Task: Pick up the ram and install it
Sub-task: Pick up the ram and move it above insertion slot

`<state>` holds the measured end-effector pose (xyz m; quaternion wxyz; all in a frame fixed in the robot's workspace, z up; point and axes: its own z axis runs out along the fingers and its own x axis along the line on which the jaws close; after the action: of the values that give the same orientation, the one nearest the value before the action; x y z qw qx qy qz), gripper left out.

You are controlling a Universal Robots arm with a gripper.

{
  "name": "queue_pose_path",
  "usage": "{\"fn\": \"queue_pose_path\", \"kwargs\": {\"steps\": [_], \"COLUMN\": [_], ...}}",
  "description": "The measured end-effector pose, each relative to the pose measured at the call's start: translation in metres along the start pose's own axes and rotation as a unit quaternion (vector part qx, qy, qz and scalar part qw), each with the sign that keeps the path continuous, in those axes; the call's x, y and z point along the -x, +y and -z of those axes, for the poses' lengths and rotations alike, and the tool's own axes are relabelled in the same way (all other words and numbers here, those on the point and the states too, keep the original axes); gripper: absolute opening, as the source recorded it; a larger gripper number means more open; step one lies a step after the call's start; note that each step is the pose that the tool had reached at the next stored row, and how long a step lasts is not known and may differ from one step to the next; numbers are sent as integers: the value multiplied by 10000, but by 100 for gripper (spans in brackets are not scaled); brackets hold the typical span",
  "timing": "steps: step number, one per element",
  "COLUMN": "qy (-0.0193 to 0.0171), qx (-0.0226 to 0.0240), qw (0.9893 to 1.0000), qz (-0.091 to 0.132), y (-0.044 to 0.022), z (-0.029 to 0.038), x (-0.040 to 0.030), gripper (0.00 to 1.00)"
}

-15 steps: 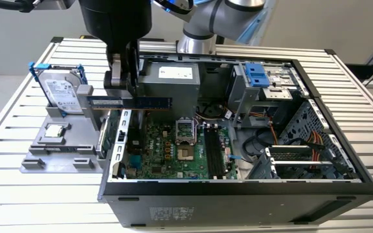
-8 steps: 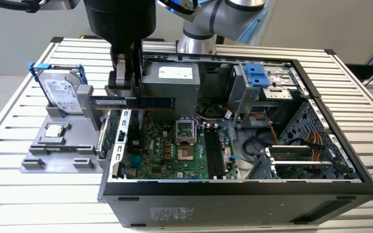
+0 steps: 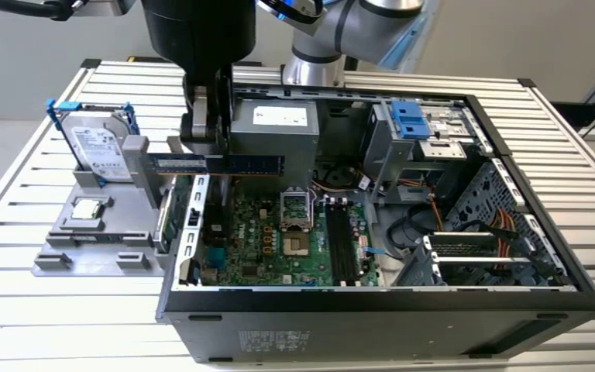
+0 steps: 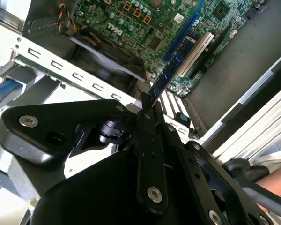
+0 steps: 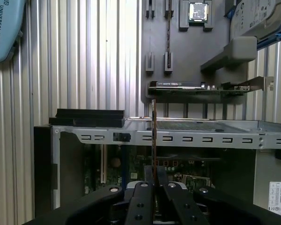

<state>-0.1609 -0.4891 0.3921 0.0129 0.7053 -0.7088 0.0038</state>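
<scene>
Ram hangs in the air, pinched near its middle by the gripper, whose fingers are clamped against its two flat faces. It stands on edge with its long side level, above the rim of the open computer case at the exterior view's left, between the grey holder on the table and the motherboard. A grip at the middle probably keeps it from tipping and leaves both ends free to seat evenly.

In the first wrist view it shows edge-on as a thin line rising out of the closed fingers, crossing the case's metal rim, with the expansion card standing in the holder beyond. In the second wrist view it points out from the fingertips over the green board.

The long black memory slots lie well apart from it, further toward the exterior view's right, so I judge the pick-up done and the seating not. The hard drive and the processor chip sit in the holder (neither is touched).
</scene>
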Motion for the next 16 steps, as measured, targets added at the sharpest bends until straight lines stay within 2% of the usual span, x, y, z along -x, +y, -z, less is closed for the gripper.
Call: {"fn": "queue_pose_path", "kwargs": {"steps": [16], "qy": [0], "qx": [3], "qw": [10000], "qz": [0], "y": [-97], "z": [1], "x": [0], "gripper": [0]}}
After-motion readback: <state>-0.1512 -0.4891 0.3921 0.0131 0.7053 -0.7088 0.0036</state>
